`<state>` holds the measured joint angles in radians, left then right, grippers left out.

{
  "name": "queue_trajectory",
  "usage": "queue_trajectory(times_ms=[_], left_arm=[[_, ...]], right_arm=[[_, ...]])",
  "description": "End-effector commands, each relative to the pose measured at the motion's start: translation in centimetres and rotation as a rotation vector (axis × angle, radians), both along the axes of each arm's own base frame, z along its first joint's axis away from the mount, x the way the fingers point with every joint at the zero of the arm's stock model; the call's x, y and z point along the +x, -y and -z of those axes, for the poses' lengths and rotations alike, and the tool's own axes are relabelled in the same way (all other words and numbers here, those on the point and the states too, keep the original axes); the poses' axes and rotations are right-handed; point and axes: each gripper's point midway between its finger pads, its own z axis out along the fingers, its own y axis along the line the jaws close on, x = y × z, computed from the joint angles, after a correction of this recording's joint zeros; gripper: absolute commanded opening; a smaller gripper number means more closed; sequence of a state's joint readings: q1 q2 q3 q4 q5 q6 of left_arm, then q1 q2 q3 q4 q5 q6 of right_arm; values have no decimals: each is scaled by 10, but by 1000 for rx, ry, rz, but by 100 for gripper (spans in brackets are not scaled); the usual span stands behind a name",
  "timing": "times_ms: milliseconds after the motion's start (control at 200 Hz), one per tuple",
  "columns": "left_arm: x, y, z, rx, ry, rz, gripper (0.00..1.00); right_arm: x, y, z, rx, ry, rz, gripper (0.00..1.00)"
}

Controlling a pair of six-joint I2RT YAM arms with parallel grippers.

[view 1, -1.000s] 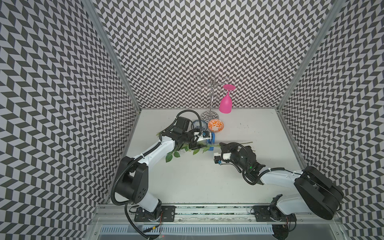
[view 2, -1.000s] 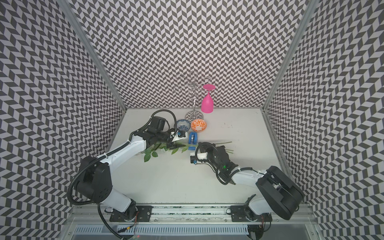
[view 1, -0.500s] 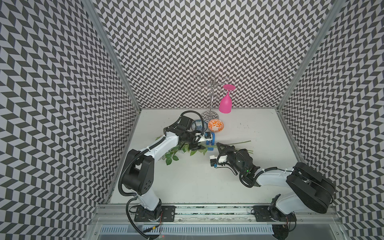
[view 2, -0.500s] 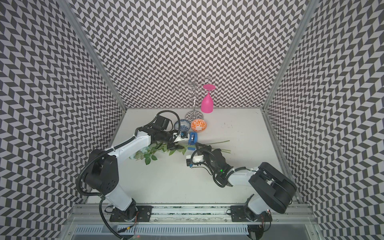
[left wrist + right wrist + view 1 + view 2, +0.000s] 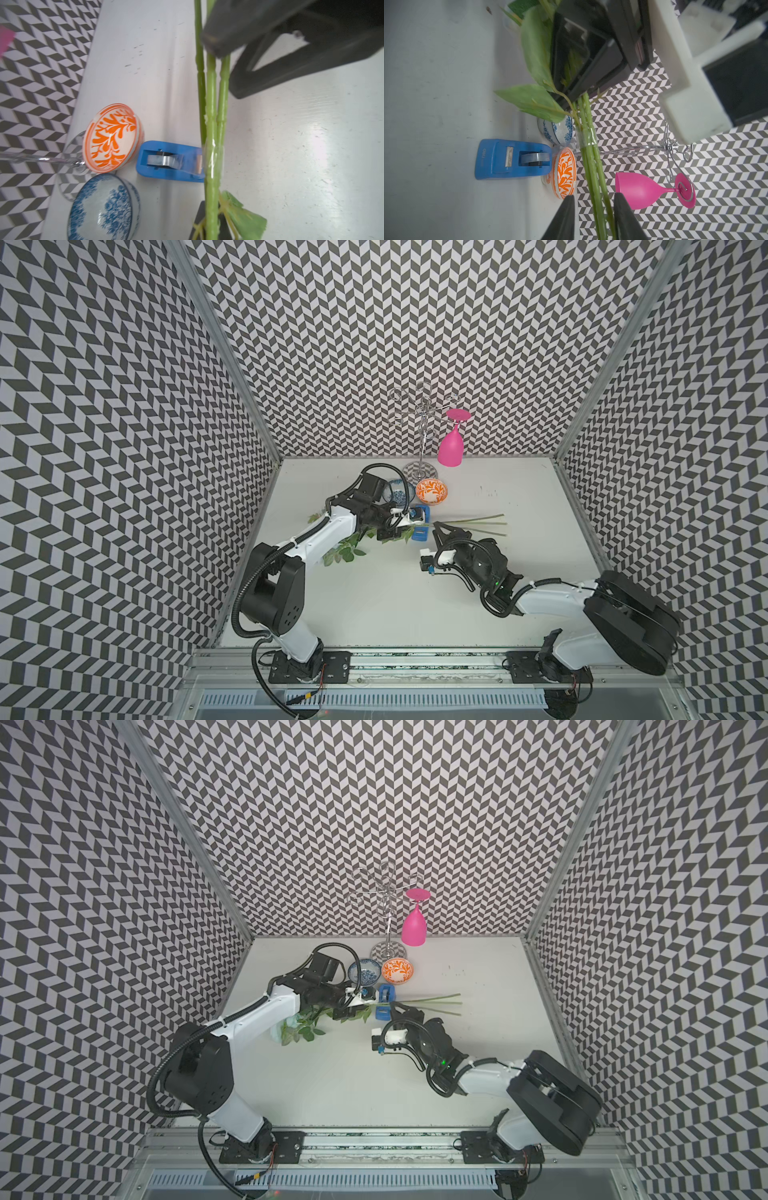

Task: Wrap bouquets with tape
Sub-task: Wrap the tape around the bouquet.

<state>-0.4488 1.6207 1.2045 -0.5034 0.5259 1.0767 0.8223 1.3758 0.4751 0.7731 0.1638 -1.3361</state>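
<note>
The bouquets [image 5: 469,521] are one bunch held up above the table, leaves [image 5: 299,1029] to the left and stems [image 5: 432,1002] to the right. A band of clear tape [image 5: 214,160] rings the stems [image 5: 591,166] and still joins the blue tape dispenser [image 5: 166,162], which the stems cross in both top views [image 5: 422,516] [image 5: 385,992]. My left gripper [image 5: 211,220] is shut on the stems just leafward of the band, seen also in a top view [image 5: 401,527]. My right gripper [image 5: 593,209] is open astride the stems, with a gap on each side, and shows in a top view [image 5: 438,531].
An orange-patterned bowl [image 5: 431,491] and a blue-patterned bowl [image 5: 399,491] sit right behind the dispenser. Further back a metal rack [image 5: 422,427] holds a pink glass [image 5: 451,448] upside down. Patterned walls close in three sides.
My left gripper has closed on the stems. My right gripper, shut on them before, has opened and now only straddles them. The bunch has shifted slightly.
</note>
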Motion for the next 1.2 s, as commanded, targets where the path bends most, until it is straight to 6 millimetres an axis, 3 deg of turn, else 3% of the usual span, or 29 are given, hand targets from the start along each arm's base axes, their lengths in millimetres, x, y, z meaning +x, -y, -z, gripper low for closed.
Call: queue_trajectory(times_ms=[0,85,120,270,345,446,541,666,1112,1197], left_arm=[[21,-3,-33,-41,172,-77,0],[25,-5,-37,-26,245,-105,0],[25,-6,-37,-17,276,-110,0],[21,-8,-43,7,469,-132,0],[19,-10,-49,3,595,-162,0],[17,-12,-55,11,739,-197,0],[16,-15,-60,34,847,-225,0],[18,-14,-56,83,990,-264,0],[15,-10,-35,183,1129,-272,0],[10,-6,-40,148,1142,-265,0]], right_arm=[[-26,-12,-14,131,-356,-119,46],[-61,-5,-27,155,-700,-325,66],[-70,0,-35,152,-760,-385,70],[-4,38,-120,578,-918,-264,80],[22,46,-130,620,-1029,-191,81],[38,39,-109,542,-1199,-125,81],[50,38,-71,433,-1310,-53,80],[41,27,-33,282,-1368,-106,79],[31,5,36,143,-1546,-166,71],[37,4,45,128,-1516,-134,61]])
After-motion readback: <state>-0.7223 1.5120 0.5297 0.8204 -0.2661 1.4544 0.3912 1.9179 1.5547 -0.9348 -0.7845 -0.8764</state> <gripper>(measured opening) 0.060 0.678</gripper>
